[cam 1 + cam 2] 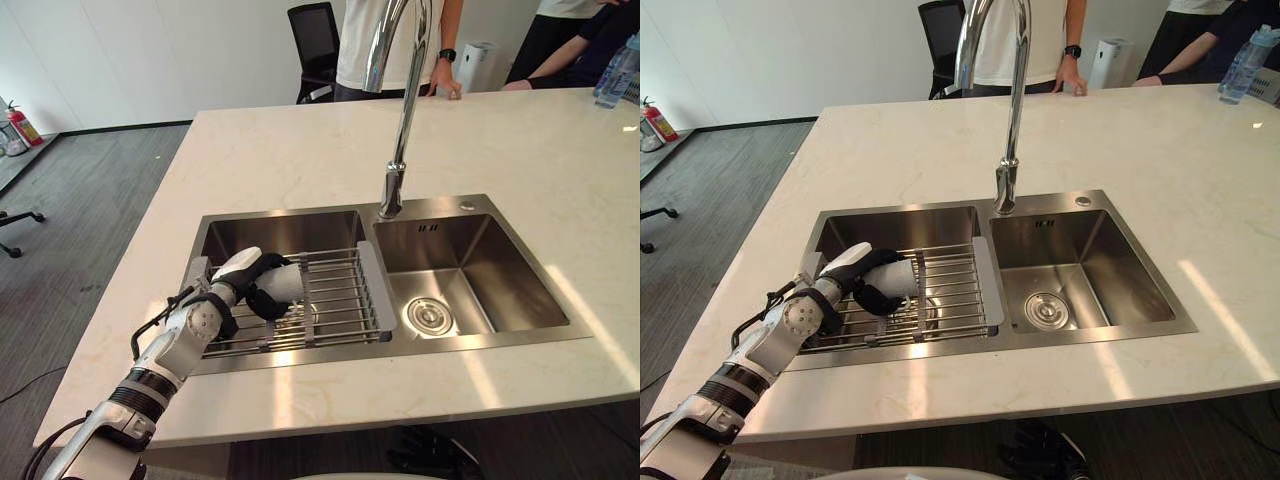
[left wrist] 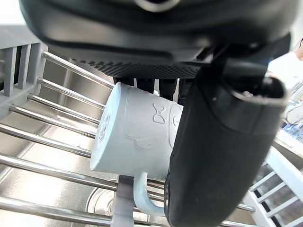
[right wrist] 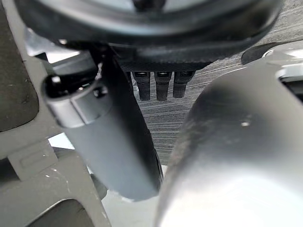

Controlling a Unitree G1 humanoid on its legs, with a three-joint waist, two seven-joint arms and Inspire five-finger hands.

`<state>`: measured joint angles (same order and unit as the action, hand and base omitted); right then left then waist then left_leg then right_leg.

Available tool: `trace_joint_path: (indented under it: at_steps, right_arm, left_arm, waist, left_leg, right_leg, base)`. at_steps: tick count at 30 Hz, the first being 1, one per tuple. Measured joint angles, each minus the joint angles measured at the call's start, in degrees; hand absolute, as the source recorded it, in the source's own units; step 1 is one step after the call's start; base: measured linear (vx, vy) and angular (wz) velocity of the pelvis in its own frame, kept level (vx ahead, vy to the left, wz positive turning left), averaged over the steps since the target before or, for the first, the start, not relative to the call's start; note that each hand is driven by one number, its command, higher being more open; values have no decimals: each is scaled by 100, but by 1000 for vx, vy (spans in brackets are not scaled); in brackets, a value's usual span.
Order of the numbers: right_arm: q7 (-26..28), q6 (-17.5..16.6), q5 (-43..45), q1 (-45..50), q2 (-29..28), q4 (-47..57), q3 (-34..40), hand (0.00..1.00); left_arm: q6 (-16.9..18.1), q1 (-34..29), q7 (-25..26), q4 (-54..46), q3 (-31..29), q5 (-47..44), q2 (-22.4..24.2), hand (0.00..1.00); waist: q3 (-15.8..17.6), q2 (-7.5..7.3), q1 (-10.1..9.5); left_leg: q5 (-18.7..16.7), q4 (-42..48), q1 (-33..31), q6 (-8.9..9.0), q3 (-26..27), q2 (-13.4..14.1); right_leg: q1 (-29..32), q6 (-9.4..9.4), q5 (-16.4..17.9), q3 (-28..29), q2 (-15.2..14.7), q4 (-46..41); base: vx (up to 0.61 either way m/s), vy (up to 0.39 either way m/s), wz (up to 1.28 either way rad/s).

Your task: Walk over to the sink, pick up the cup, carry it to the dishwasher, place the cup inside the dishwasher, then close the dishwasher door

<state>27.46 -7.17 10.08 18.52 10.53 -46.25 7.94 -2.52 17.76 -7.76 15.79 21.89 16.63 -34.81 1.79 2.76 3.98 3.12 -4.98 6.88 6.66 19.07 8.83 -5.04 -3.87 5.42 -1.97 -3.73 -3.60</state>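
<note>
Left hand clamped round cup on sink rack, apparently not lifted yet. Carry, dishwasher load and door close remain.

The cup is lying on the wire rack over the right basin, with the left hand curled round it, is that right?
No. The wire rack with the cup sits over the left basin, not the right; the left eye view shows it. The left hand is curled round the cup.

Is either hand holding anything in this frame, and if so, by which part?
The left hand grips the white cup by its body, on the sink rack, thumb on one side; its handle hangs free. The right hand holds nothing.
</note>
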Motion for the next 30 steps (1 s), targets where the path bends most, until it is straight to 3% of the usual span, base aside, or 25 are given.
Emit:
trace_joint_path:
  at_steps: [4,7,13,16,22,30]
  right_arm:
    - [-52,-71,48,66,-24,41,5,90]
    - [-139,-103,140,73,-75,42,13,90]
    - [-373,-297,250,-11,-252,69,72,90]
    - [-532,-324,343,-3,-419,69,76,90]
    - [-772,-347,348,26,-800,247,76,90]
    - [-979,-363,341,72,-962,739,81,90]
  left_arm:
    - [46,-356,249,-731,-3,-242,-10,30]
    - [176,-440,528,-1386,-74,-510,63,30]
    - [725,-906,1231,-2444,-1058,-1220,871,30]
    - [1103,-1284,1486,-2906,-1428,-1540,1219,30]
    - [1746,-2069,1420,-3525,-1910,-2634,1974,30]
    - [2307,-2421,1020,-4107,-2150,-3168,2644,30]
  waist:
    - [3,-9,-19]
    - [10,-22,-145]
    - [-14,-63,-166]
    - [-71,-151,-202]
    - [-178,-326,-318]
    - [-200,-357,-418]
  left_leg:
    - [7,-1,-91,-10,-110,-17]
    - [32,0,-197,-29,-154,-20]
    - [39,2,-220,-34,-231,-27]
    - [39,2,-217,-33,-256,-24]
    - [32,10,-242,-34,-271,-22]
    - [-175,373,-354,-43,-253,-4]
  right_leg:
    - [41,1,6,-63,-19,-6]
    - [131,1,7,-99,-21,-39]
    - [125,15,44,-143,-8,-87]
    - [145,28,100,-165,0,-156]
    - [160,29,102,-181,4,-156]
    - [135,4,83,-171,-34,-152]
  base:
    - [-6,-3,10]
    - [1,-6,7]
    - [1,-10,6]
    - [-3,-11,4]
    - [0,0,0]
    - [-3,2,-1]
